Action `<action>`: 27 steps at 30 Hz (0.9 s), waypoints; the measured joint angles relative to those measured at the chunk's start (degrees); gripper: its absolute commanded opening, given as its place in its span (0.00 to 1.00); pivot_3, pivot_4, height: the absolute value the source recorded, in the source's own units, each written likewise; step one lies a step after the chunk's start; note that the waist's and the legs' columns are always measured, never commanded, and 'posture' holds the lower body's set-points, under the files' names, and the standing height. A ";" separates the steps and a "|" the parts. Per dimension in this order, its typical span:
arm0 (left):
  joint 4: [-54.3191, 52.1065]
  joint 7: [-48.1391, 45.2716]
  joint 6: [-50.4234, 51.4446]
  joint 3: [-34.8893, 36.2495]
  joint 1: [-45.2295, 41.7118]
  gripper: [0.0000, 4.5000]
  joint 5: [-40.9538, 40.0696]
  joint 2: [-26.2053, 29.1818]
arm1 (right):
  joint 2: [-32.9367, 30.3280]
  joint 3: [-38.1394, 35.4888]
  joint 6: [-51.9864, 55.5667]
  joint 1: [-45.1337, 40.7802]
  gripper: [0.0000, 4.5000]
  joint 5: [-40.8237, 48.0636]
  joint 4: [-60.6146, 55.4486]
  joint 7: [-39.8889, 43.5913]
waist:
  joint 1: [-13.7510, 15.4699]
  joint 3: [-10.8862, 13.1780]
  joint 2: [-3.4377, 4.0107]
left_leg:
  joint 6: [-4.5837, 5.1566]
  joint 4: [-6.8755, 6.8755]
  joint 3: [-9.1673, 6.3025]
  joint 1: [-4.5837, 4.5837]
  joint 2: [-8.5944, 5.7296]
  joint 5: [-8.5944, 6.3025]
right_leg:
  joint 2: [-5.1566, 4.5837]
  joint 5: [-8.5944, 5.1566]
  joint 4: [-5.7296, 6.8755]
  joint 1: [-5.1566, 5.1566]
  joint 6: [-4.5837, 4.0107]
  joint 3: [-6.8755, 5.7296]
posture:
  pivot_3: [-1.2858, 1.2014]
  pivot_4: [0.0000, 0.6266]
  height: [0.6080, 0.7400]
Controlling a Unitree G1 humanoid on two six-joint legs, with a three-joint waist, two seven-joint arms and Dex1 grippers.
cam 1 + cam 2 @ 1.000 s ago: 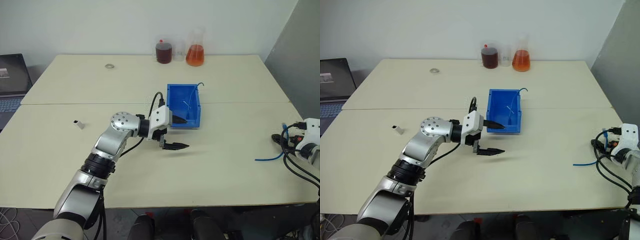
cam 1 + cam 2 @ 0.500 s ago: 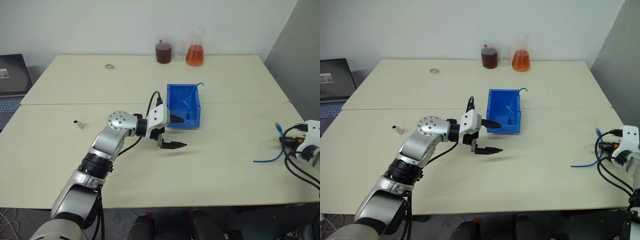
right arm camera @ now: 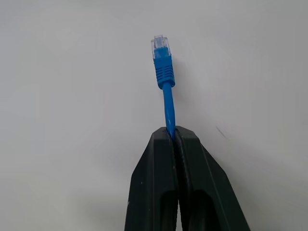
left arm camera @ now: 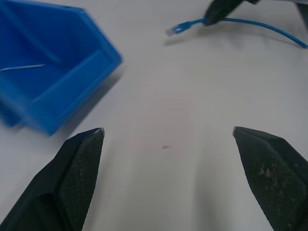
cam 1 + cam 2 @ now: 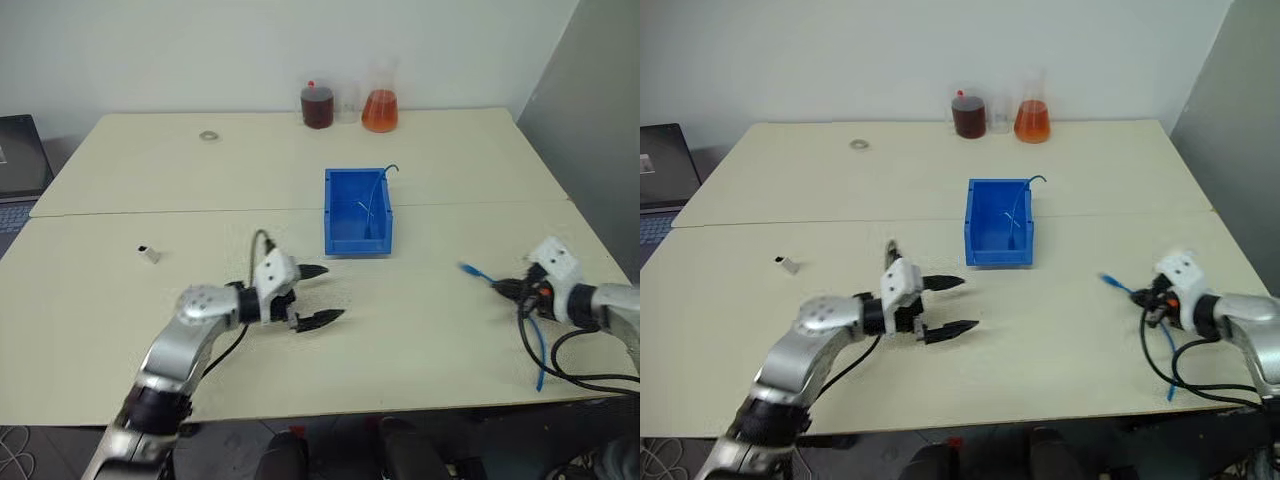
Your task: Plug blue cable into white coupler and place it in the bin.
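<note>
- Both arms have shifted: the right gripper has swung in from the table's right edge toward the middle, and the left gripper has drawn back from the bin toward the near edge.
- Camera has tilted too, so part of the apparent shift of the bin and flasks is not theirs.
- Right jaws are now pressed together on the cable a short way behind its plug; the plug sticks out past the fingertips, clear of the tabletop as far as I can tell.
- Rest of the cable trails back past the right wrist and ends just short of the near table edge.
- Left fingers stand wide apart with nothing between them, hovering over bare table near the bin's front.
- Coupler lies alone on the left part of the table, well apart from both grippers and untouched.
- Bin sits mid-table with a thin wire-like strand inside; I cannot tell what it is.
- My reading: the cable pick-up looks done, the plug-in not yet begun.
- Next step probably falls to the left arm: reach left for the coupler and grasp it with its socket facing the plug.
- Risk: the plug overhang is long, so the cable may bend when pushed into the socket.
</note>
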 measured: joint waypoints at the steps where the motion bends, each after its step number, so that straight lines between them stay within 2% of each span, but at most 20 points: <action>1: -3.34 2.56 1.04 2.50 3.55 1.00 -0.14 -0.08 | 1.82 1.83 0.65 -3.18 0.01 -0.18 -0.34 0.27 | -0.12 0.01 -0.03 | 0.00 0.01 0.01 0.04 0.00 0.00 | 0.00 0.03 0.00 0.03 0.02 0.04 | 0.52 0.24 1.00; 3: -10.98 8.32 3.59 7.06 13.05 1.00 -0.21 -1.41 | 7.37 6.73 1.46 -10.22 0.01 -0.76 0.39 0.84 | -0.65 0.00 -0.05 | -0.01 0.00 0.03 0.08 0.02 0.01 | -0.02 0.06 0.00 0.03 -0.01 0.09 | 0.52 0.24 1.00; 7: -21.75 17.42 6.02 11.46 30.00 1.00 0.33 -7.09 | 19.82 16.34 -0.84 -19.33 0.01 -3.53 6.62 1.89 | -0.35 0.02 -0.20 | -0.02 -0.03 -0.06 0.00 0.05 0.01 | -0.09 0.14 -0.03 -0.03 -0.15 0.02 | 0.52 0.24 1.00; 9: -25.63 22.14 6.14 14.00 36.95 1.00 0.92 -10.93 | 25.52 20.42 -4.23 -22.73 0.01 -5.97 12.77 2.52 | 0.92 0.03 -0.20 | -0.02 -0.02 -0.17 -0.11 0.01 0.01 | -0.15 0.13 -0.08 -0.04 -0.16 -0.03 | 0.52 0.24 1.00; 14: -31.25 30.52 1.89 11.38 51.27 1.00 5.41 -19.34 | 35.25 27.86 -16.03 -25.63 0.01 -11.86 24.47 4.88 | 1.82 0.01 -0.23 | -0.03 -0.03 0.04 -0.14 -0.20 -0.01 | -0.62 0.15 -0.19 -0.03 -0.10 -0.03 | 0.52 0.24 1.00; 19: -32.02 35.45 -1.77 7.41 52.35 1.00 8.84 -22.86 | 39.02 30.16 -22.58 -27.86 0.01 -15.95 33.33 5.38 | 1.91 0.01 -0.23 | -0.02 -0.01 0.16 -0.06 -0.25 0.00 | -0.52 0.17 -0.17 -0.03 -0.05 -0.02 | 0.52 0.24 1.00; 20: -32.05 36.25 -2.36 6.76 52.38 1.00 9.34 -23.33 | 39.52 30.04 -22.84 -28.50 0.05 -16.15 34.50 5.31 | 1.81 0.01 -0.23 | -0.02 -0.01 0.18 -0.02 -0.25 0.00 | -0.42 0.17 -0.15 -0.03 -0.06 -0.02 | 0.52 0.24 1.00; 21: -32.05 36.85 -2.85 6.17 52.35 1.00 9.81 -23.47 | 40.13 29.94 -22.84 -29.16 0.05 -16.22 35.50 5.27 | 1.64 0.01 -0.23 | -0.02 -0.01 0.17 -0.01 -0.19 0.00 | -0.28 0.16 -0.15 -0.03 -0.08 -0.02 | 0.52 0.24 1.00; 27: -31.03 37.81 -4.25 5.52 50.56 1.00 10.61 -22.76 | 42.18 28.17 -21.71 -29.99 0.39 -16.28 37.92 5.36 | 0.89 0.02 -0.22 | -0.02 -0.06 0.00 0.02 0.03 0.00 | 0.07 0.08 -0.01 -0.08 -0.25 -0.05 | 0.52 0.24 1.00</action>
